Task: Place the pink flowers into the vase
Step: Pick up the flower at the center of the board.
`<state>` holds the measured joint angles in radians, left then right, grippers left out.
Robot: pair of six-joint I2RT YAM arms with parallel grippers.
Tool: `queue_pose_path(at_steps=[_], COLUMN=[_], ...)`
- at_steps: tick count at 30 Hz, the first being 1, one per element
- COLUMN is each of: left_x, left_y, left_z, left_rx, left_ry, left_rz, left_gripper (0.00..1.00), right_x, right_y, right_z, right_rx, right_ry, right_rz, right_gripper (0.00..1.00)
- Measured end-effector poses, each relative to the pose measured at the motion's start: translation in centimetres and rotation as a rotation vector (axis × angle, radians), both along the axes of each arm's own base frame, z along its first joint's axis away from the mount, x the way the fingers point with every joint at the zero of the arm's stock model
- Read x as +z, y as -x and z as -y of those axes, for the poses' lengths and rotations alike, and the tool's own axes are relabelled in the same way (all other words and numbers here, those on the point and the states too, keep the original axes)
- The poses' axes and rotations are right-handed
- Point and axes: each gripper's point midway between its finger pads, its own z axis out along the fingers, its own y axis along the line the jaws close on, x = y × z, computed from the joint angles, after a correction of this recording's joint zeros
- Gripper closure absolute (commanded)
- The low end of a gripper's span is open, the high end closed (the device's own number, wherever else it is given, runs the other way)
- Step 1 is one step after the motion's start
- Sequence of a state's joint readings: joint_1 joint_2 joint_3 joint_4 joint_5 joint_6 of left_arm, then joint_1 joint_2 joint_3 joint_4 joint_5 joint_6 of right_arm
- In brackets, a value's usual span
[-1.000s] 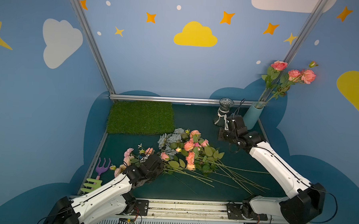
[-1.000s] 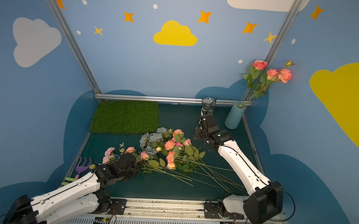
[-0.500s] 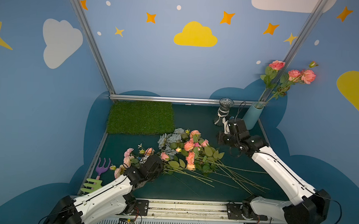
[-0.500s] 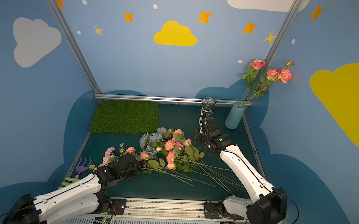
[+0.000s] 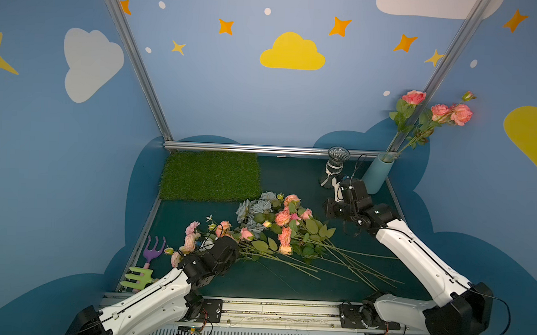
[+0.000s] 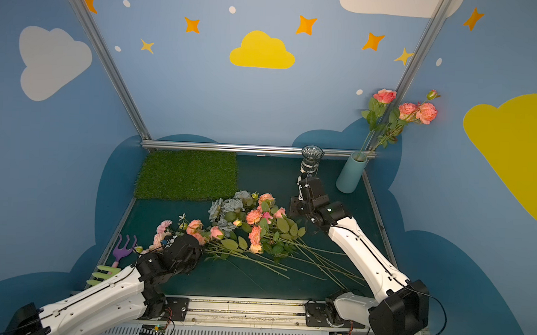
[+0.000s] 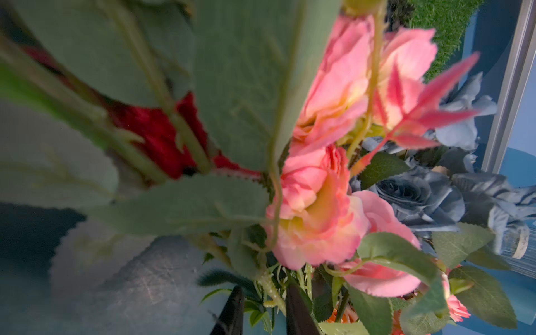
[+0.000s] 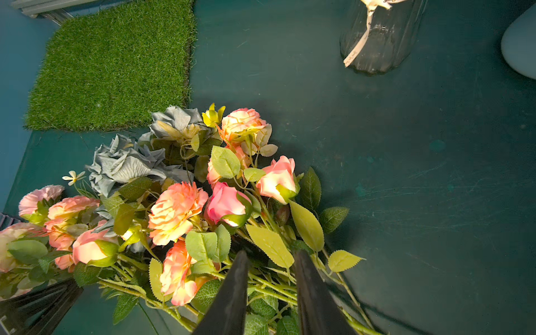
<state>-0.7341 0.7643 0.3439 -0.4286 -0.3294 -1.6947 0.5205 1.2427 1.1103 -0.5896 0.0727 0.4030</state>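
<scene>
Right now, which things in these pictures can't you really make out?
- Left gripper: left wrist view, only fingertips show at the edge; grip on a stem unclear.
- Red flower: left wrist view, blurred, behind leaves.
- Blue vase: right wrist view, cut off by the edge.
- Glass vase: right wrist view, mouth cut off.

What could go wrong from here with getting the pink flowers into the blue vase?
The pink flowers lie tangled with grey-blue flowers; the left pincer, in among them, may drag wrong ones along.
The glass vase stands near the right pincer; a swing could topple it.
</scene>
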Motion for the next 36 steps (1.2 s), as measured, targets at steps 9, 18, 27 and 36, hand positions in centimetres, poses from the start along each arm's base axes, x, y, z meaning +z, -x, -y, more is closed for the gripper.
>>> queue_pose_path(at_steps=[9, 18, 27, 36], left_x=[-0.9, -0.8, -1.2, -2.3], left_y=[-0.3, -1.5, -2.1, -2.4], left_z=[0.0, 0.0, 0.1, 0.5], left_rx=[0.007, 0.025, 0.029, 0.016], left_ry=[-0.027, -0.024, -0.033, -0.041], left_rz=[-0.019, 0.006, 0.003, -0.013], left_gripper=[0.73, 0.77, 0.81, 0.79], right_x=[0.0, 0.0, 0.0, 0.1], right_y=[0.0, 0.0, 0.1, 0.2], right_z=[-0.1, -0.3, -0.4, -0.5], right_rx=[0.004, 0.011, 0.015, 0.023], right_ry=[-0.005, -0.013, -0.019, -0.028], right_rz=[0.0, 0.001, 0.0, 0.001], right_gripper=[0.69, 0.69, 0.69, 0.69])
